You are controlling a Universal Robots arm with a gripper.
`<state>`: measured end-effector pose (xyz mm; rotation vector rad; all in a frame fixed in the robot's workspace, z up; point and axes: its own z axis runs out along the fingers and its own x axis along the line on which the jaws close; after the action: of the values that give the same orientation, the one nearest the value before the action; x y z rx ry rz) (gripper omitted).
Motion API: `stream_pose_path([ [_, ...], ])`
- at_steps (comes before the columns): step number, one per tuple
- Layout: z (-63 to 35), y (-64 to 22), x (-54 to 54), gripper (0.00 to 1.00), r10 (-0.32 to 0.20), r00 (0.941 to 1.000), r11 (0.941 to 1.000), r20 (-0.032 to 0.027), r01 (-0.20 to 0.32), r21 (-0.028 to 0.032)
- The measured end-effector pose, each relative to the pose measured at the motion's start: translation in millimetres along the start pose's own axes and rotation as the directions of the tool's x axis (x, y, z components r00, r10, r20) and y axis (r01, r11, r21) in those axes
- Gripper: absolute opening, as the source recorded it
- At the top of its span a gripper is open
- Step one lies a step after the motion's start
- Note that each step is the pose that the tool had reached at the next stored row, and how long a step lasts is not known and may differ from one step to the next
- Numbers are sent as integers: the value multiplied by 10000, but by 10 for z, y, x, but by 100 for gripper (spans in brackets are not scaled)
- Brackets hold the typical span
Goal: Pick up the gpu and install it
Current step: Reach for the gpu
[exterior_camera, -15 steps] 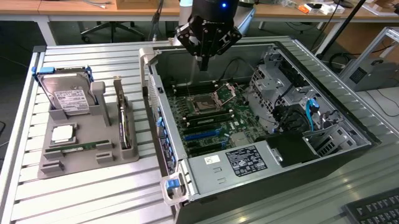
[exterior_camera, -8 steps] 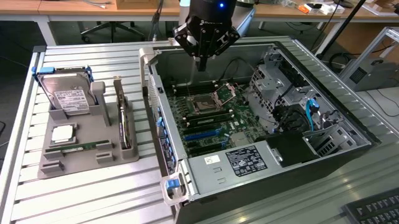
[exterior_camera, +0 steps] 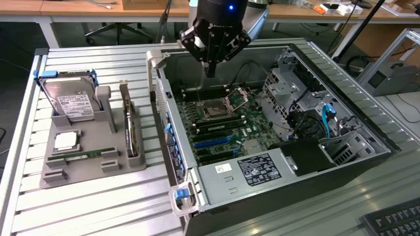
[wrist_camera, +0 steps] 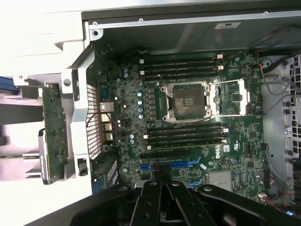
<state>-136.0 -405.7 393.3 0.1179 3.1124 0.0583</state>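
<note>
In the exterior view we see the gripper [exterior_camera: 210, 73] hanging over the open computer case [exterior_camera: 161, 93], near its far wall and above the motherboard [exterior_camera: 217, 130]. Its fingers are pressed together into one narrow tip and carry nothing. The gpu [exterior_camera: 130, 125] is not in the case: it stands on its thin edge in a slot of the grey holder [exterior_camera: 78, 174] on the slatted table [exterior_camera: 98, 209], towards the exterior view's left and just beside the case wall. The hard drive [exterior_camera: 77, 103] leans upright in the same holder, farther from the case, and the memory stick [exterior_camera: 85, 155] lies flat in front of it.

In the wrist view we look straight down into the case. The gripper [wrist_camera: 162, 181] shows with its fingers closed on each other above the blue expansion slots [wrist_camera: 169, 165], well clear of the board. The motherboard [wrist_camera: 197, 136] lies bare, with the processor socket [wrist_camera: 186, 100] open between the rows of memory slots. Outside the case wall we see the gpu [wrist_camera: 52, 134] as a long green board with a dark edge, apart from the gripper
</note>
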Motion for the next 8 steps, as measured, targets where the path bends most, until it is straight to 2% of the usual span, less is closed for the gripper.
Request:
stream_pose_path([
  [8,-1,-14,9,11,0,10000,10000,0,0,0],
])
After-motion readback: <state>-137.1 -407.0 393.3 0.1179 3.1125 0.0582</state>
